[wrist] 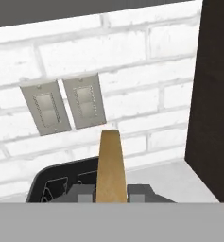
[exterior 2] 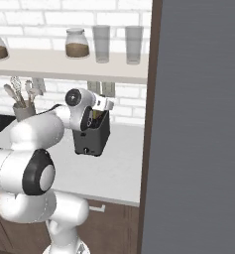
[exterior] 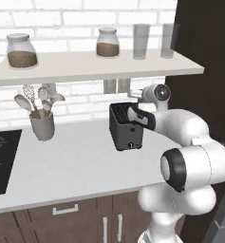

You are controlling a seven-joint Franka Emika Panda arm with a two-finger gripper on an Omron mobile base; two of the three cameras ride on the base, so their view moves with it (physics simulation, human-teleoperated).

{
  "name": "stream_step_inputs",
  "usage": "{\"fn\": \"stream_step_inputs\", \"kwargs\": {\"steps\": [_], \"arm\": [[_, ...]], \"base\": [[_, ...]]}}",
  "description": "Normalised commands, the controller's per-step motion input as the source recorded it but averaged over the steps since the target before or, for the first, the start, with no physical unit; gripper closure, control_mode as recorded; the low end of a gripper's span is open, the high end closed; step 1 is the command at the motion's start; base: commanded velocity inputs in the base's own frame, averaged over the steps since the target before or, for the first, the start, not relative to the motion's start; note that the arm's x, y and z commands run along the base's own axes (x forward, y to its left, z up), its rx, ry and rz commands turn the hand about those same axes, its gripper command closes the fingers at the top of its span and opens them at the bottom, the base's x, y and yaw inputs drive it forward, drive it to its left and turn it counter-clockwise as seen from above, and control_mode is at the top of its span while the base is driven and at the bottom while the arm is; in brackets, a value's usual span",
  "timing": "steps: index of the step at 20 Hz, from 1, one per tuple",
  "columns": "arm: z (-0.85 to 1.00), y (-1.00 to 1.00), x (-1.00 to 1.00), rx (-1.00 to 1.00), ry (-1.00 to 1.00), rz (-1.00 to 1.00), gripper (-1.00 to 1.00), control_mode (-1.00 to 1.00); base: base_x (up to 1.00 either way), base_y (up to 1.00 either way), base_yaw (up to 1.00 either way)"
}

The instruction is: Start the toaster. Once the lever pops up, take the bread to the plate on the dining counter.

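Hand view showed the gripper closed on the bread, its two grey fingers pinching the slice edge-on at bottom centre. The bread stood upright, rising out of the toaster, whose dark top and slots filled the lower left of the frame. Behind it, two wall outlets sat in the upper left on white brick.

Left base view put the gripper just right of centre, over the toaster, which stood on the worktop. The small tab on the toaster's narrow front face was too small to judge as up or down.

My judgement: the slice was light, thin and stiff but brittle once toasted, so a hard squeeze could crack it; a hold across the flat faces near the top edge looked soundest.

Containers: a grey cup at centre left held spoons and a whisk. On the shelf above, two jars held brown grains, and two glasses at upper right looked empty.
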Motion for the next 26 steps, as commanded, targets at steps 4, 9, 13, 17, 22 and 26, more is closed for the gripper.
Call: {"fn": "stream_step_inputs", "kwargs": {"steps": [4, 9, 13, 17, 22, 26], "arm": [[0.29, 0.00, -0.76, 0.00, 0.19, -0.10, 1.00, -1.00], [0.23, 0.00, -0.90, 0.00, 0.22, -0.08, 1.00, -1.00], [0.05, 0.00, -1.00, 0.00, 0.24, -0.05, 1.00, -1.00], [0.00, 0.00, -0.95, 0.01, 0.17, -0.01, 1.00, -1.00], [0.00, 0.00, -0.98, 0.00, 0.01, 0.00, 1.00, -1.00], [0.00, 0.04, -0.72, 0.03, 0.02, 0.04, 1.00, -1.00]], "base": [[0.00, 0.00, 0.00], [0.00, 0.00, 0.00], [0.00, 0.00, 0.00], [0.00, 0.00, 0.00], [0.00, 0.00, 0.00], [0.00, 0.00, 0.00]]}}
